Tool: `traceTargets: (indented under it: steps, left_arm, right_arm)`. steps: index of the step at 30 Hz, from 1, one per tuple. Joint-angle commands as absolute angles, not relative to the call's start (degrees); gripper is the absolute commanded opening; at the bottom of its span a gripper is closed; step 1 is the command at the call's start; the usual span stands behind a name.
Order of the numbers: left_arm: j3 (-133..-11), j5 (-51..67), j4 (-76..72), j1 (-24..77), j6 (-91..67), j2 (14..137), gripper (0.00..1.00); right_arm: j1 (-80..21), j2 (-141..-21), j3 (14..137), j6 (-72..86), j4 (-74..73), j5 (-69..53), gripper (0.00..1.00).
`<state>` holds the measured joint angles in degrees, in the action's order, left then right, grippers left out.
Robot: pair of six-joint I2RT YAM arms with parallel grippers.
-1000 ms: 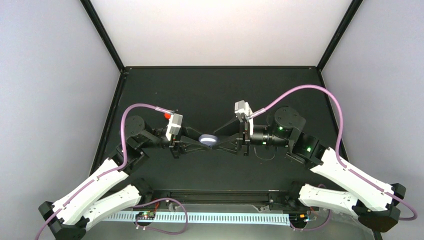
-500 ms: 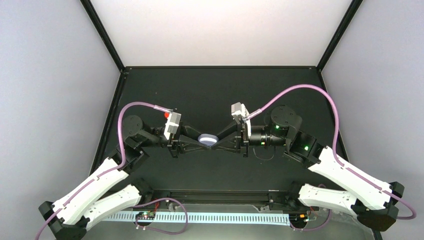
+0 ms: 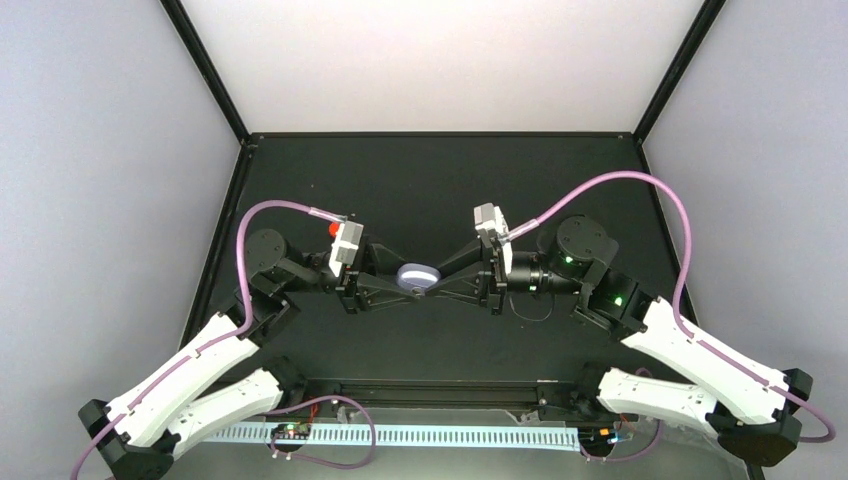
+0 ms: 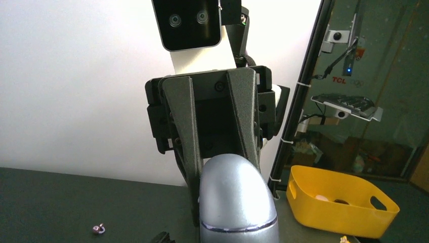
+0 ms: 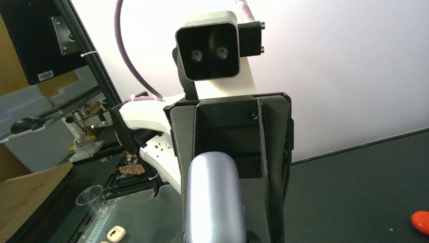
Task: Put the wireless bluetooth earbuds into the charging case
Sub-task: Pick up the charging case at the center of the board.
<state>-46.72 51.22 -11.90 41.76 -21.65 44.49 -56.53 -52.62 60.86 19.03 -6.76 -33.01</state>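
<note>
The charging case point(image 3: 417, 277), a lavender-silver pebble, hangs over the middle of the black table between both grippers, lid closed. My right gripper point(image 3: 432, 285) comes from the right and is shut on the charging case point(image 4: 237, 202); its dark fingers point(image 4: 188, 152) press the sides. My left gripper point(image 3: 402, 284) faces it from the left and stands open: one finger point(image 5: 273, 167) is clear of the charging case point(image 5: 214, 200). A red-orange earbud point(image 3: 333, 229) lies behind the left wrist, and the red-orange earbud point(image 5: 421, 221) shows at the right wrist view's edge. A tiny purple earbud point(image 4: 98, 229) rests on the table.
A yellow bin point(image 4: 344, 205) stands beyond the table's right edge. Off the near left edge are a clear cup point(image 5: 91, 197) and small white cases point(image 5: 116, 234). Black frame posts point(image 3: 205, 70) rise at the back corners.
The left jaws have spread apart from the case while the right jaws have narrowed onto it. The right arm has shifted a little to the right since half a second ago.
</note>
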Motion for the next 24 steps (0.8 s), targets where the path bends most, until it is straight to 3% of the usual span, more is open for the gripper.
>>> traceTargets:
  steps: [1, 19, 22, 24]
  left_arm:
    - [-48.19, 51.14, -13.46, 41.92, -21.89, 44.56, 0.46]
    - [-48.22, 50.54, -17.9, 41.92, -25.65, 44.23, 0.29]
    - [-48.05, 50.71, -17.92, 41.92, -25.44, 44.29, 0.17]
    - [-48.16, 50.8, -17.91, 41.93, -25.21, 44.3, 0.09]
  right_arm:
    - [-56.51, -51.37, 59.78, 20.16, -2.38, -32.09, 0.14]
    - [-56.44, -51.94, 58.62, 21.09, -1.34, -30.99, 0.15]
    - [-56.43, -51.98, 58.68, 21.16, -1.23, -31.0, 0.16]
    - [-56.43, -51.98, 58.71, 21.09, -1.36, -31.11, 0.23]
